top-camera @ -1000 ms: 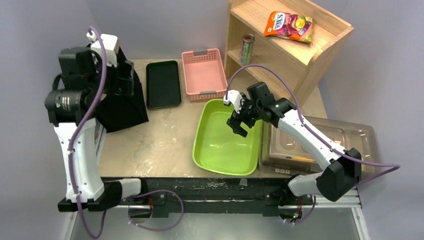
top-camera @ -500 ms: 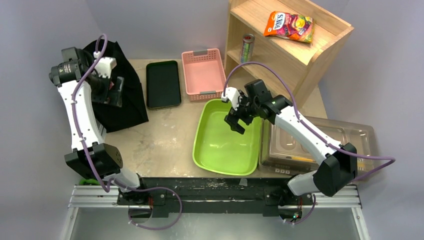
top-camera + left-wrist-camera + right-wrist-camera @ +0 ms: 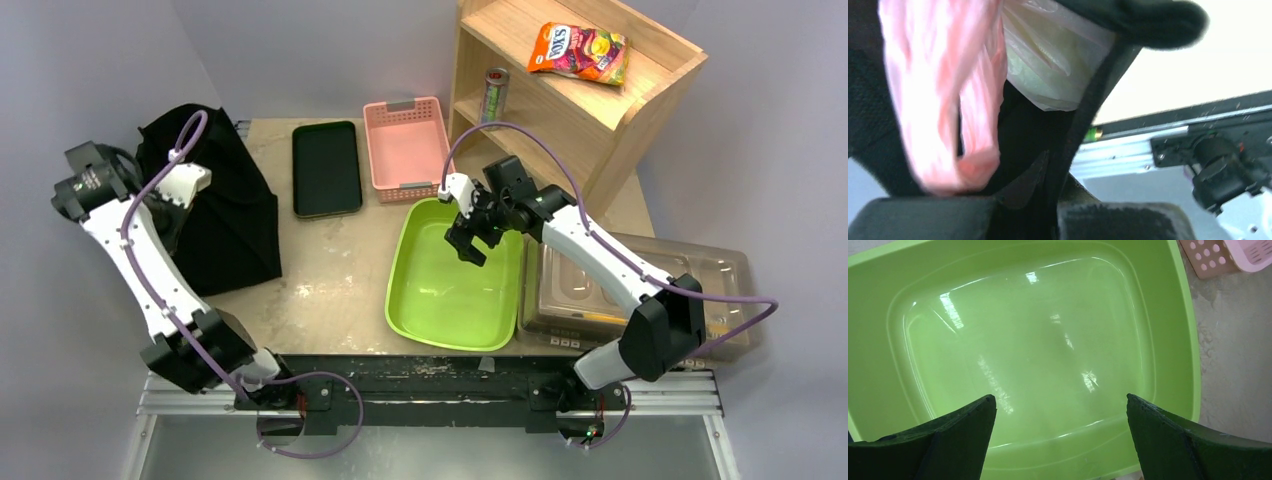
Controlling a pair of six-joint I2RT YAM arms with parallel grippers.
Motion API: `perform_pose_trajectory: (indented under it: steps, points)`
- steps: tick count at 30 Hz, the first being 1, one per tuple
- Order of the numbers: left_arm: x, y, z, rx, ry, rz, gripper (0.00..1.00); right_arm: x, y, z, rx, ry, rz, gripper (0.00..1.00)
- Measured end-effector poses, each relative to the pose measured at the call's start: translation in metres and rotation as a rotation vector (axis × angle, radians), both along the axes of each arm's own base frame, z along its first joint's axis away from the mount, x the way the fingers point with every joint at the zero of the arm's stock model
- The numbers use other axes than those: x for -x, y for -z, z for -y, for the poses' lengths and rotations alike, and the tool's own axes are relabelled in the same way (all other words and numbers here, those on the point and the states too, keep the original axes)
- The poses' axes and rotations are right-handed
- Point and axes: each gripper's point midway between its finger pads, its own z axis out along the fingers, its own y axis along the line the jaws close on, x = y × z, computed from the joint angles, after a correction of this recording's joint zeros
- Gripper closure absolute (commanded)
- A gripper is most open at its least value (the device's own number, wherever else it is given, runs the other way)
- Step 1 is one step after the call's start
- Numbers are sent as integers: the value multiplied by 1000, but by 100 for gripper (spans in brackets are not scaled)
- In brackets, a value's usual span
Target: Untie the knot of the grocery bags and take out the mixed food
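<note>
A black cloth bag [image 3: 230, 220] stands at the table's left end. Inside it, in the left wrist view, lies the pink grocery bag [image 3: 943, 100], blurred, with something pale [image 3: 1048, 65] showing through its plastic. I cannot make out the knot. My left gripper [image 3: 1048, 210] is at the black bag's mouth [image 3: 170, 210], shut, with a fold of black cloth [image 3: 1083, 125] running down between its fingers. My right gripper [image 3: 468, 248] hangs open over the green tub [image 3: 450, 300], which holds nothing [image 3: 1023, 340]; its fingers [image 3: 948, 440] stand wide apart around bare air.
A black tray [image 3: 326, 168] and a pink basket [image 3: 408, 150] sit at the back. A wooden shelf [image 3: 560, 90] holds a striped can [image 3: 495, 97] and a snack packet [image 3: 578, 50]. A clear lidded container [image 3: 690, 270] lies right of the tub.
My left arm has swung out to the left and down to the black bag, and its gripper has shut. The right gripper has barely moved over the tub.
</note>
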Motion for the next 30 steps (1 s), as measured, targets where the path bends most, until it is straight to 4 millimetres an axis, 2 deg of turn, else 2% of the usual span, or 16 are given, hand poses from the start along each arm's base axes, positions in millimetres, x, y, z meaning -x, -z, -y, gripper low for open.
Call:
perform_pose_trajectory:
  steps: [2, 5, 7, 10, 11, 13, 14, 15, 19, 20, 22, 24, 25, 27, 29, 30]
  points:
    - [19, -9, -3, -46, 33, 9, 100, 1, -1, -2, -7, -6, -5, 1]
    - [61, -15, -4, -114, 58, -13, 100, 0, -6, -5, -21, -15, -6, 1]
    - [86, -14, -5, -141, 56, -47, 80, -1, -10, -9, -36, -26, -7, 1]
    - [110, -14, -13, -166, 29, -77, 64, -1, -13, -13, -52, -38, -11, 1]
    - [111, -18, -17, -170, 15, -66, 48, 0, -14, -14, -55, -41, -15, 1]
    - [104, -30, -22, -187, 11, -19, 25, 1, -15, -16, -60, -50, -24, 1]
    - [96, -41, -24, -206, 15, 27, 17, 1, -16, -19, -68, -59, -30, 1]
    - [88, -55, -24, -230, 17, 90, 14, 1, -17, -23, -73, -67, -33, 1]
    - [68, -106, -2, -278, 21, 321, 18, 1, -27, -35, -107, -90, -30, 1]
    - [64, -120, 7, -275, 7, 382, 22, 0, -32, -39, -116, -97, -27, 1]
    - [55, -145, 18, -250, -29, 486, 39, -1, -38, -48, -133, -112, -19, 1]
    - [47, -166, 25, -220, -63, 575, 51, -2, -44, -54, -146, -124, -11, 1]
    - [41, -170, 26, -193, -74, 602, 56, -3, -47, -57, -149, -128, -8, 1]
    - [32, -161, 24, -122, -95, 602, 63, -4, -51, -61, -154, -136, 0, 1]
    - [26, -140, 25, -40, -109, 565, 67, -4, -53, -62, -156, -138, 4, 1]
    - [23, -122, 26, 10, -119, 528, 69, -4, -53, -62, -156, -137, 5, 1]
